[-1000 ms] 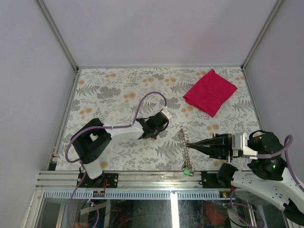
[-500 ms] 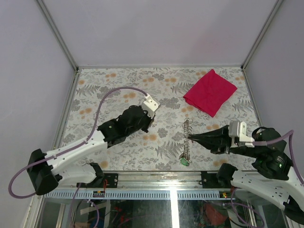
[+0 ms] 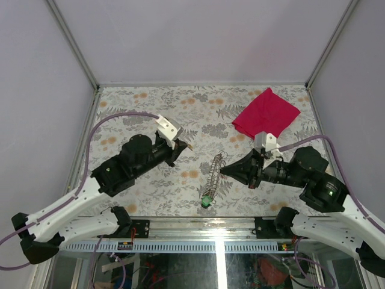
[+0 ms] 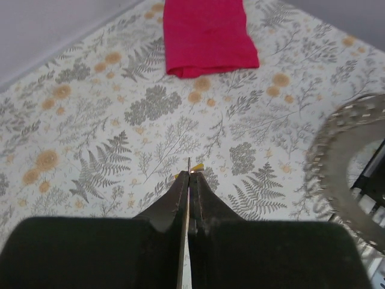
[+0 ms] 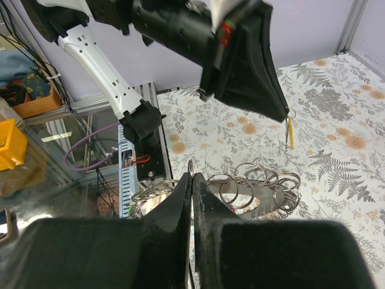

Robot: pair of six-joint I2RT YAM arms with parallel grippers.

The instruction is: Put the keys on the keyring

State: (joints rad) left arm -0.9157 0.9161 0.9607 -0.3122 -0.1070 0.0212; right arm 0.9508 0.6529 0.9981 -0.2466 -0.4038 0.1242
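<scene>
A: Lighting?
B: Even, diffuse overhead light on the floral-patterned desk [image 3: 138, 114]; shadows under the arms faint and soft.
A: Focus?
B: In the left wrist view the black left hand [image 4: 188, 174] looms blurred, its yellow-headed key [image 4: 197, 167] barely resolved; the silvery chain of metal rings [image 4: 322, 153] soft at the right edge; the red folded cloth [image 4: 207, 33] sharp.

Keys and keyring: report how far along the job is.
Partway: both picked up. The left gripper is shut on the small yellow-headed key, the right gripper on the chain of metal split rings with a green tag. In hand: key and rings face each other, apart. Left: threading it on; the rings carry no key.
</scene>
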